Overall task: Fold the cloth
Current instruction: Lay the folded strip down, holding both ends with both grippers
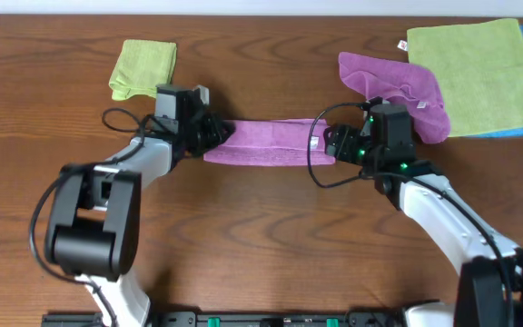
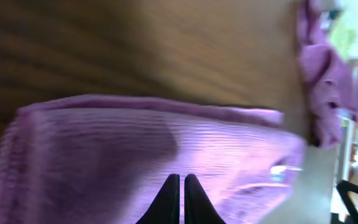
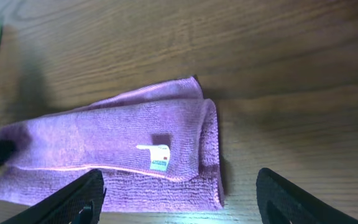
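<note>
1. Cloth [image 1: 266,143] lies folded in a strip mid-table, tag [image 3: 159,155] near its right end.
2. Left gripper [image 1: 214,134], fingers together, meets its left end; right gripper [image 1: 331,143] gapes at the right end.
3. Farther off: rumpled purple cloth [image 1: 398,91], green cloths [image 1: 143,65].

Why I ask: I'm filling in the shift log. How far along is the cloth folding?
Done: the lilac-purple microfibre cloth lies folded into a narrow layered strip, with its white tag on top. In hand: the left fingers are shut at its left end, and the right fingers stand open at its right end. Left: probably one more end-to-end fold, then letting go.
</note>
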Robot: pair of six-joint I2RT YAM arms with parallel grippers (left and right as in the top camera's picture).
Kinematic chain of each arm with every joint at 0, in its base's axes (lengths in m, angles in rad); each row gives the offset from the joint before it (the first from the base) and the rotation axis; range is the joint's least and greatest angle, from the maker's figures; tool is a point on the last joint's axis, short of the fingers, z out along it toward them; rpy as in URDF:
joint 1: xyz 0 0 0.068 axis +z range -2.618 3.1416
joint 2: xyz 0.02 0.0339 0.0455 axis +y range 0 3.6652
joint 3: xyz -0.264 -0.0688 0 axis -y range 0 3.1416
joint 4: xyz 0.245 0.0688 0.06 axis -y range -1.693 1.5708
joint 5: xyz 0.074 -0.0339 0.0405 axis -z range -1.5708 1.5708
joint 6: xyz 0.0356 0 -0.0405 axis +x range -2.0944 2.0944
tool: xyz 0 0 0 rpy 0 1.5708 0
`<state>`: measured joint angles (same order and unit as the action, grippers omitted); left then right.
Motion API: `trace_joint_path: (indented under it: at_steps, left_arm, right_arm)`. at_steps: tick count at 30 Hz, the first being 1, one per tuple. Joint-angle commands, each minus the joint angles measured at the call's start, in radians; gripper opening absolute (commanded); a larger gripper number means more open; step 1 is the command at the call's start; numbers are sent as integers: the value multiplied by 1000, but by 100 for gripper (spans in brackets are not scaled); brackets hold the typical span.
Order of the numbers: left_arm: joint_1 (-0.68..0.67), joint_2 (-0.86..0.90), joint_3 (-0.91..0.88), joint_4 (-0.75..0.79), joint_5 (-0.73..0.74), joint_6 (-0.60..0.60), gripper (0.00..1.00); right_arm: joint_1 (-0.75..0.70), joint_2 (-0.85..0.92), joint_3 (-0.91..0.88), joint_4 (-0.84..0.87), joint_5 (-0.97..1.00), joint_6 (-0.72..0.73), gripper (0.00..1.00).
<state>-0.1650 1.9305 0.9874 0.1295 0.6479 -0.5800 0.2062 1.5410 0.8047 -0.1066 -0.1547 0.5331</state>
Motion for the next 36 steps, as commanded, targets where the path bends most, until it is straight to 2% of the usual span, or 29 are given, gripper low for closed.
trace_joint_path:
  at_steps: [1, 11, 20, 28, 34, 36]
  left_arm:
    - [1, 41, 6, 2, -46, -3, 6]
    - [1, 64, 6, -1, -84, -4, 6]
    - [1, 64, 6, -27, -82, -4, 6]
    - [1, 64, 6, -32, -71, -5, 6]
    - [1, 64, 6, -45, -71, -8, 6]
    - [2, 64, 6, -45, -72, -7, 6]
  right_arm:
    - [-4, 55, 13, 6, -11, 58, 78]
    - [-2, 157, 13, 53, -38, 96, 77]
    - [6, 267, 13, 192, -90, 148, 73]
    - [29, 356, 13, 327, -116, 196, 56]
    - [42, 371, 13, 381, -114, 195, 29]
    - [42, 370, 13, 384, -115, 189, 5]
